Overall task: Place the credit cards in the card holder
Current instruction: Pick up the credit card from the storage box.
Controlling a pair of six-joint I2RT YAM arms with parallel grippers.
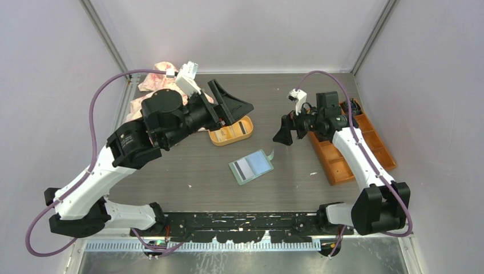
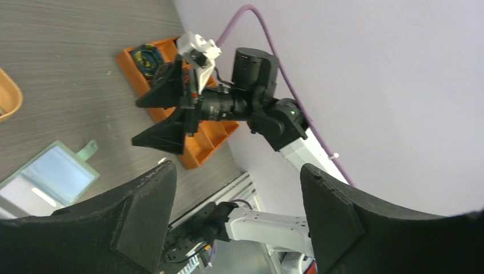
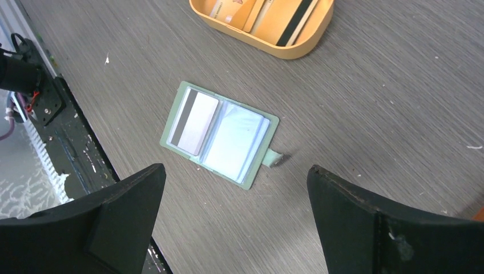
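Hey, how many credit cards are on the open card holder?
1. A white striped credit card lies on the left half of the card holder; others may be hidden in its slots.

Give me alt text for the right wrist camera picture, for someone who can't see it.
An open green card holder lies flat on a grey table, a striped white card on its left side. A yellow tray of cards sits beyond; the open right gripper frames the bottom.

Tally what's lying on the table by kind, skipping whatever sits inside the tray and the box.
Card holder: 1
Card with dark stripe, at the holder: 1
Oval tray: 1
Compartment box: 1
Pink cloth: 1
Total: 5
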